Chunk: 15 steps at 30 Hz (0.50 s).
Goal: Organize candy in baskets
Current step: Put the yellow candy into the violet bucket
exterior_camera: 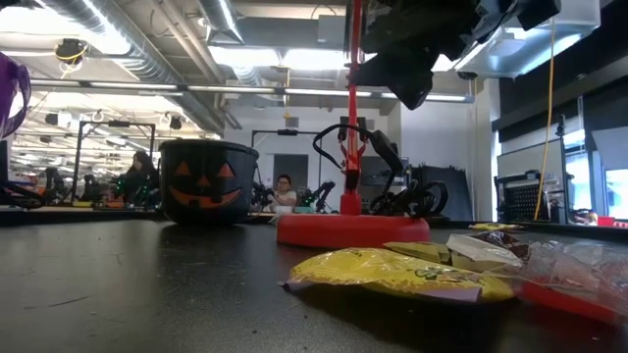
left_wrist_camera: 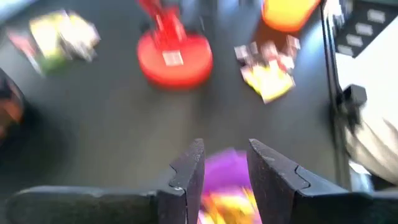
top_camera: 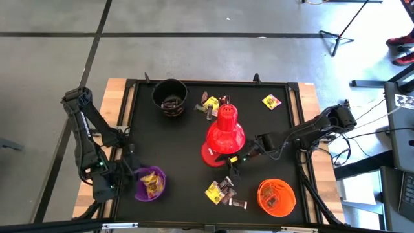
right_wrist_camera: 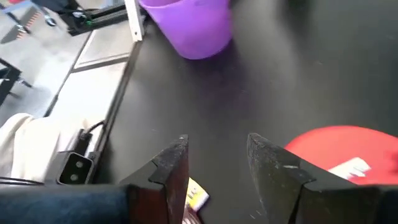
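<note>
Your left gripper (left_wrist_camera: pixel 224 171) is hovering right above the purple bucket (top_camera: pixel 150 184), fingers standing apart with nothing between them; yellow candy (top_camera: pixel 152 183) is lying in the bucket below. Seen from above, that bucket is sitting well left of the red lamp (top_camera: pixel 224 136) and nearer the table's front edge.

Your right gripper (right_wrist_camera: pixel 217 171) is reaching in just right of the lamp base, its fingers parted and gripping nothing, with a yellow-wrapped sweet (right_wrist_camera: pixel 196 196) lying on the mat beneath them.

Below the lamp in the overhead view, a small heap of yellow and dark candies (top_camera: pixel 223 191) is lying beside the orange bucket (top_camera: pixel 276 197). Beyond the lamp, more sweets (top_camera: pixel 210 105) are resting next to the black bucket (top_camera: pixel 169 96), and one yellow wrapper (top_camera: pixel 272 101) is lying apart, up and right of the lamp.
</note>
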Motion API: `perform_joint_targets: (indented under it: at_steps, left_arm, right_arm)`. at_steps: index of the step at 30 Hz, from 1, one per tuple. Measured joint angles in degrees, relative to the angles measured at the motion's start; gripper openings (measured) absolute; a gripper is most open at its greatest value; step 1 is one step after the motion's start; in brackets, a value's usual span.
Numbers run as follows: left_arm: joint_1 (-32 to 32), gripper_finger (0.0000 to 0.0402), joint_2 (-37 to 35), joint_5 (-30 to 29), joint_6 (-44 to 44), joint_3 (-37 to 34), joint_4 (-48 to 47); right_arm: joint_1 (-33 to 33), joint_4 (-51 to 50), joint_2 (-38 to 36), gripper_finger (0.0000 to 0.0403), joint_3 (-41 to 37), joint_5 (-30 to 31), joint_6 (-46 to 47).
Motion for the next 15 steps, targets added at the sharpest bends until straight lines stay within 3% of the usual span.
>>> perform_joint_targets:
  at_steps: [4,6,10,15]
  left_arm:
    - [0.01,0.0109,-0.01,-11.24,5.05,0.00,0.38]
    - [0.76,0.0109,-0.21,-12.94,6.47,0.00,0.19]
    - [4.35,0.0109,-0.51,-12.18,8.50,0.00,0.40]
    - [10.82,0.0109,-0.53,-4.20,15.02,-0.02,7.21]
  right_arm:
    - [-1.63,-3.76,-2.42,0.0159,0.00,0.00,0.00]
    - [-2.36,-6.08,-3.66,0.0159,0.00,0.37,0.00]
    - [-3.83,-12.87,-5.22,0.0159,0.02,4.50,-1.44]
    - [-7.51,-20.40,-5.26,0.0159,0.02,6.49,-1.20]
